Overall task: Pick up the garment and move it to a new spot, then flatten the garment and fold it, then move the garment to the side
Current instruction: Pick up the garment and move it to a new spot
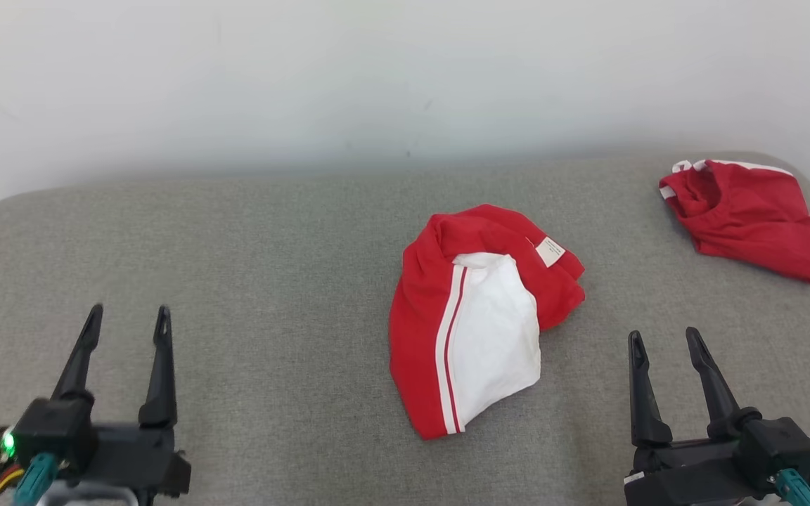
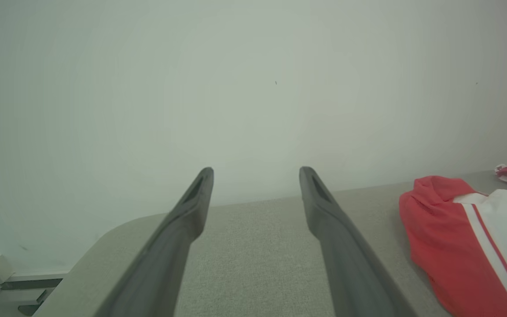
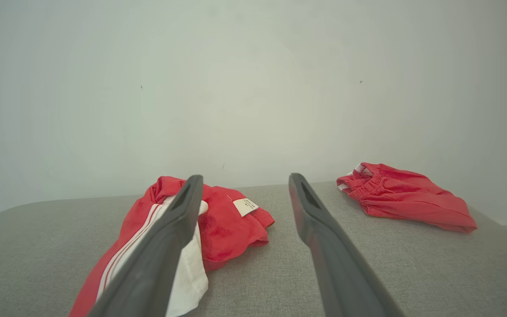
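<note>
The left gripper (image 1: pixel 129 313) and right gripper (image 1: pixel 662 334) hover spread wide, empty. Beyond, between them, the crumpled garment (image 1: pixel 475 316) lies on the grey table (image 1: pixel 236 281); pinching a single layer could leave it bunched. Farther off, red shorts (image 1: pixel 749 218) invite a mistaken grab.

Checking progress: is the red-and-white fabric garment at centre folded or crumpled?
Crumpled: the red-and-white fabric garment lies bunched, uneven, its white label exposed.
</note>
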{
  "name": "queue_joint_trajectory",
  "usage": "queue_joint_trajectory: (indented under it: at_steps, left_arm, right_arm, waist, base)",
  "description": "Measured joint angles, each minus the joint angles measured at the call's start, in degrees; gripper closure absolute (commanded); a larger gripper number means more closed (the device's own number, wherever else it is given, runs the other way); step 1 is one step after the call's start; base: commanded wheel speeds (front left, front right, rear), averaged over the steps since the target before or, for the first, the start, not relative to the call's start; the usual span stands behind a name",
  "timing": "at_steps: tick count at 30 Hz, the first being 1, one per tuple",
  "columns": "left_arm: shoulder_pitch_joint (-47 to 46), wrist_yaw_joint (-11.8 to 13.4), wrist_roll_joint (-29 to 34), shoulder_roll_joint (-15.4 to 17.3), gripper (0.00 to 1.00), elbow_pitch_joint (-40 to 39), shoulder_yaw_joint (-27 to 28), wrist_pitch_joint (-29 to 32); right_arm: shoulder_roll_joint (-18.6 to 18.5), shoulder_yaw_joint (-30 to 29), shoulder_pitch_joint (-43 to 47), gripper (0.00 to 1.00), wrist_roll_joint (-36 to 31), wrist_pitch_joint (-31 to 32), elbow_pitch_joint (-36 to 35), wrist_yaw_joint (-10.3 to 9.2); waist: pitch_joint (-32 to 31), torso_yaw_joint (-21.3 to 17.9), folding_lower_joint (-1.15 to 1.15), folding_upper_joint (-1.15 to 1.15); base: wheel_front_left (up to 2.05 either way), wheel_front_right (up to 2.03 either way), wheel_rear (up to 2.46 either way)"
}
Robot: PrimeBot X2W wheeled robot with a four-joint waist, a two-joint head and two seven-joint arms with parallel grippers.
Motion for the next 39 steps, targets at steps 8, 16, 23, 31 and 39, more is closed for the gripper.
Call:
queue_joint_trajectory:
  at_steps: [8,16,23,31,39]
  left_arm:
    - [9.82,1.9,2.0,-2.27,0.0,-4.98,6.91,0.0]
    - [16.56,0.69,6.53,-4.11,0.0,-7.83,10.83,-0.01]
    - [19.58,-1.6,9.49,-5.03,0.0,-6.99,12.06,-0.01]
    - [20.2,-5.6,11.49,-6.83,0.0,-5.27,11.16,0.0]
    - [20.56,-7.04,12.96,-9.24,0.0,-4.14,12.63,-0.01]
  right_arm:
    - [0.01,0.11,1.12,0.0,0.05,-0.01,0.04,0.0]
    - [0.01,-0.09,2.38,0.0,0.87,-0.01,0.0,0.0]
    - [0.02,-0.19,3.36,0.0,1.05,-0.01,0.21,0.0]
    - [0.02,0.37,3.99,0.0,1.4,-0.01,0.74,0.0]
    - [0.02,0.49,5.04,0.0,1.57,-0.01,1.27,0.0]
  waist:
    - [-1.92,0.94,0.0,0.0]
    - [-2.86,1.23,0.0,0.0]
    - [-3.7,1.69,0.0,0.0]
    - [-4.39,2.21,0.0,0.0]
    - [-4.76,2.42,0.0,0.0]
  base:
    - [0.0,0.0,0.0]
    - [0.0,0.0,0.0]
    - [0.0,0.0,0.0]
    - [0.0,0.0,0.0]
    - [0.0,0.0,0.0]
